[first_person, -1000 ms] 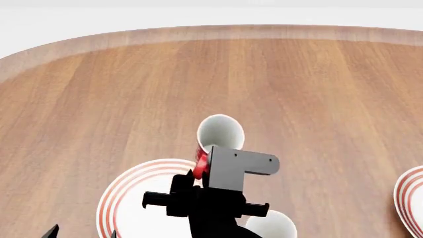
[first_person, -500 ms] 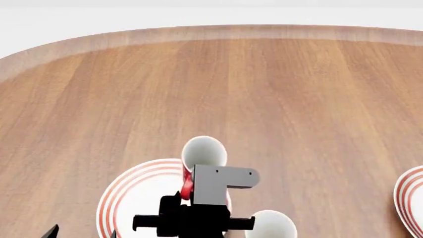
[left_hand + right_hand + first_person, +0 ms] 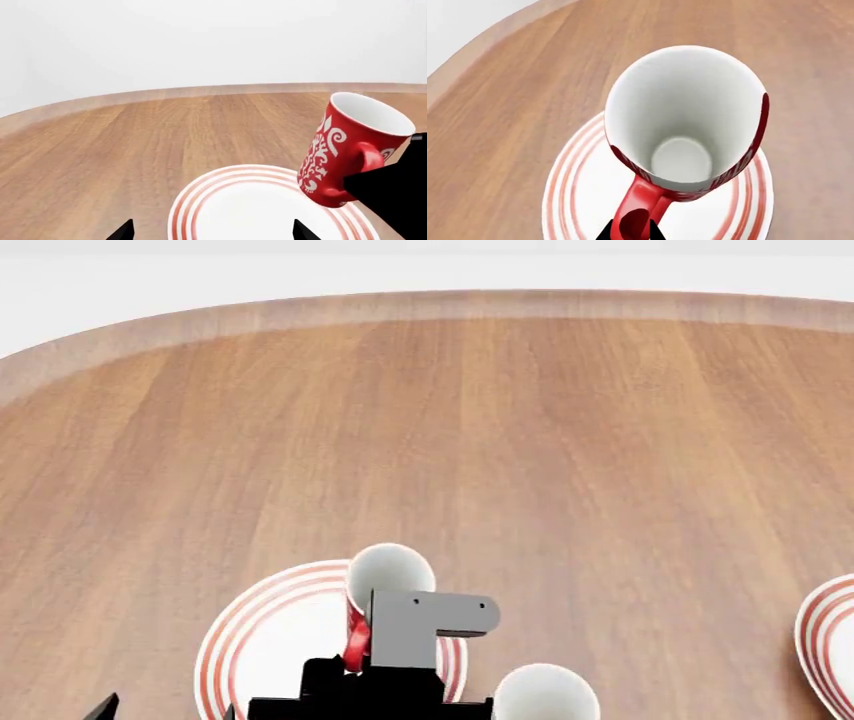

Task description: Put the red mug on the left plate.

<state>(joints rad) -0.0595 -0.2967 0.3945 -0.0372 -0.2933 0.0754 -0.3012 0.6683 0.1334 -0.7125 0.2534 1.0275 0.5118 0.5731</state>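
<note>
The red mug (image 3: 386,575) with white floral pattern hangs tilted over the left plate (image 3: 267,630), above its right half. My right gripper (image 3: 630,231) is shut on the mug's red loop handle (image 3: 639,212); the mug's white inside (image 3: 684,132) faces the wrist camera. In the left wrist view the mug (image 3: 340,150) is held above the plate (image 3: 253,210), and whether its base touches the plate I cannot tell. My left gripper (image 3: 210,232) is open and empty, low over the plate's near edge, with only its fingertips (image 3: 123,231) showing.
A plain white mug (image 3: 545,695) stands just right of the left plate at the near edge. The second ringed plate (image 3: 827,640) is at the far right edge. The round wooden table (image 3: 467,410) extends far behind.
My right gripper has carried the red mug toward me and to the left, from beyond the plate's far rim to over the plate. The left gripper has not moved.
</note>
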